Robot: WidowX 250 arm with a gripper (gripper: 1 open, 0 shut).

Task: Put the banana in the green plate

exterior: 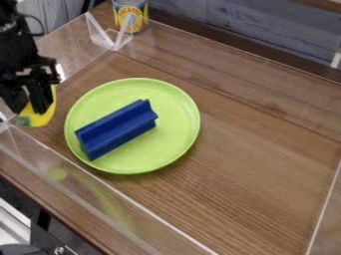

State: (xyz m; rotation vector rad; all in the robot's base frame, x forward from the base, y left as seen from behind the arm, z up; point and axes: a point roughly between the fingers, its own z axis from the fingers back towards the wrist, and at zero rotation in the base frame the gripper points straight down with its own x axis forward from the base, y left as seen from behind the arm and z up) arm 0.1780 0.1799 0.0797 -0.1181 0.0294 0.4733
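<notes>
The banana (40,117) is a small yellow toy with a greenish tip, hanging a little above the wooden table at the far left. My gripper (36,103) points down and is shut on the banana, whose lower end shows below the black fingers. Just right of it lies the green plate (176,110), large and round. A blue ridged block (118,127) rests on the plate's middle.
A yellow can (130,14) stands at the back of the table. Clear acrylic walls (100,40) run along the table's edges, one close behind the arm and one along the front.
</notes>
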